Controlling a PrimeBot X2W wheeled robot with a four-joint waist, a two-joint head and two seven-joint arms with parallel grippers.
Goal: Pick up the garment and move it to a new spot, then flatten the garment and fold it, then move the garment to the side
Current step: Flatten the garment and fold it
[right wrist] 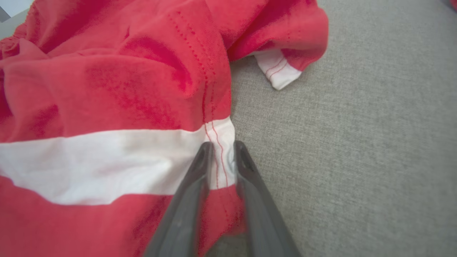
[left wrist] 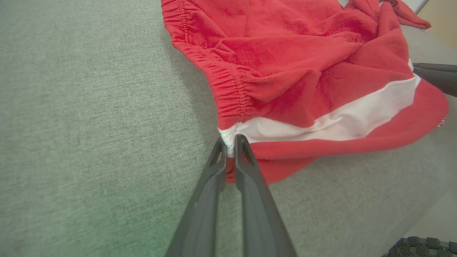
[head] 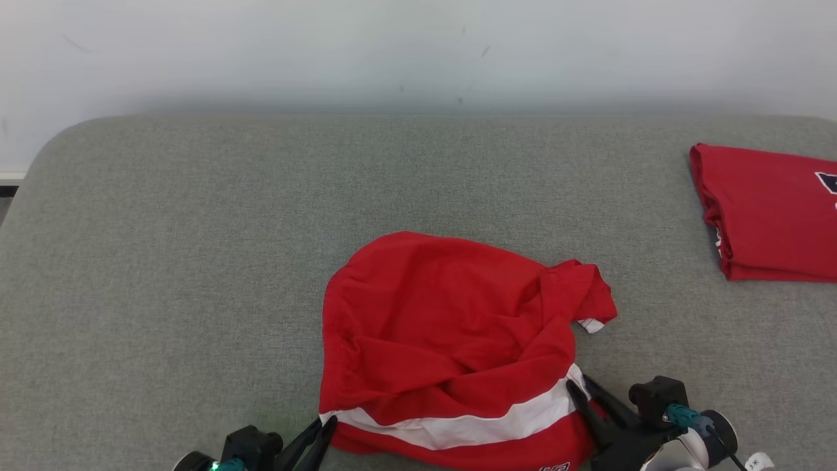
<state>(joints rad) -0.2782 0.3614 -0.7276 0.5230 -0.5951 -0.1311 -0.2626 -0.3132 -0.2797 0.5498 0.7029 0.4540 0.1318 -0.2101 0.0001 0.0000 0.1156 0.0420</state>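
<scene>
A red garment (head: 444, 327) with a white stripe lies crumpled on the grey table near its front edge. My left gripper (head: 327, 425) is at the garment's lower left corner. In the left wrist view its fingertips (left wrist: 230, 141) are pinched together on the white stripe's edge of the garment (left wrist: 303, 53). At the lower right corner, my right gripper (head: 579, 386) has its fingers on either side of the seam. The right wrist view shows this gripper (right wrist: 221, 150) open around the stripe's end of the garment (right wrist: 107, 89). The right arm's finger (left wrist: 435, 76) shows at the right edge of the left wrist view.
A second red garment (head: 771, 216), folded, lies at the table's far right. The grey fabric-covered table (head: 163, 261) stretches wide to the left and behind, bounded by a pale wall (head: 418, 52) at the back.
</scene>
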